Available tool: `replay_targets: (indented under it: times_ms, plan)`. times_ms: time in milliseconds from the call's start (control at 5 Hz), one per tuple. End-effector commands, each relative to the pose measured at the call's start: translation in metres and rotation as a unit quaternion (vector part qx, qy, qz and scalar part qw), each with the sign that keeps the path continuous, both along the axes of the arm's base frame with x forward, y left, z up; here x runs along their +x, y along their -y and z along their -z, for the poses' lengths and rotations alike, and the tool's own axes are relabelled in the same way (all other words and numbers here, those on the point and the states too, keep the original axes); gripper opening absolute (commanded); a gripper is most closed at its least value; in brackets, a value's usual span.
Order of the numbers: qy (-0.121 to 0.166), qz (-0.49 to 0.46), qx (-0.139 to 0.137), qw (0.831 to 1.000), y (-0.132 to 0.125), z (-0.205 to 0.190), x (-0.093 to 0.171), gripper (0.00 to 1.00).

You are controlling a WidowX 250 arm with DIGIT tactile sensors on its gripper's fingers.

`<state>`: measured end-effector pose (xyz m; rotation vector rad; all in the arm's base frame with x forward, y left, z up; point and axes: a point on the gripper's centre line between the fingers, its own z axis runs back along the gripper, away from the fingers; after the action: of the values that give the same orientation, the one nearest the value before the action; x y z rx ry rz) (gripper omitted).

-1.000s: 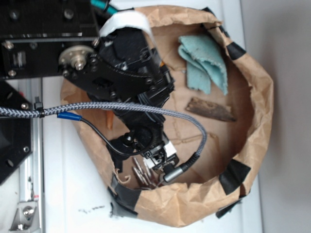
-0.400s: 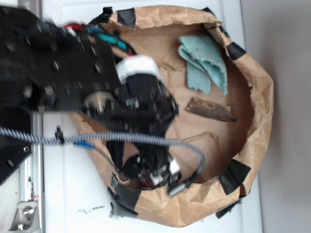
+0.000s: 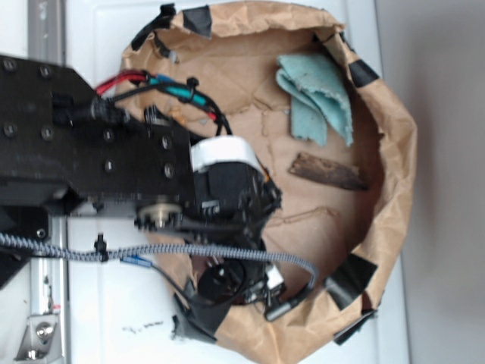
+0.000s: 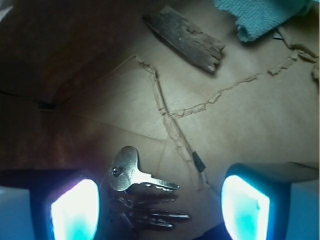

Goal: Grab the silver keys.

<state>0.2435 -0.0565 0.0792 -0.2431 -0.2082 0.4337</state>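
Nearest the wrist camera, the gripper (image 4: 160, 207) is seen with its two glowing fingertips (image 4: 75, 210) set wide apart at the bottom corners of the view; nothing is held between them. The jaws are judged to be spread this way so that the bunch can be straddled before closing.

Between those fingertips, nearer the left one, the silver keys (image 4: 140, 192) lie flat on the brown paper, one rounded head uppermost and the blades fanned out toward the right. They are not touched by either fingertip as far as can be told. Because they lie flat and thin, a low closing of the jaws would probably be needed.

In the exterior view the keys themselves are hidden beneath the arm, and the gripper (image 3: 254, 284) is seen lowered into the near-left part of the paper-lined basin, close to its crumpled wall (image 3: 394, 189) and a strip of black tape (image 3: 348, 277).

Farther off, a creased seam in the paper floor (image 4: 170, 120) runs away from the keys. Beyond it the brown bark piece (image 4: 184, 37) lies well apart and is not to be taken. Farthest, a folded teal cloth (image 4: 260, 15) rests at the opposite side, clear of the working area.
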Motion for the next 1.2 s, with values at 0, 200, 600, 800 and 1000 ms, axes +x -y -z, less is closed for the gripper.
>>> replay_targets:
  times_ms: [0, 200, 600, 800, 1000]
  plan:
    - [-0.008, 0.012, -0.024, 1.000, 0.024, -0.004, -0.002, 1.00]
    - [-0.014, 0.015, -0.031, 0.999, 0.029, -0.004, -0.003, 1.00]
    - [-0.015, -0.004, -0.057, 0.998, 0.017, -0.001, 0.013, 1.00]
    - [-0.019, -0.004, -0.069, 0.997, 0.018, 0.000, 0.016, 1.00]
    - [-0.026, 0.011, -0.070, 0.997, 0.032, 0.011, 0.016, 1.00]
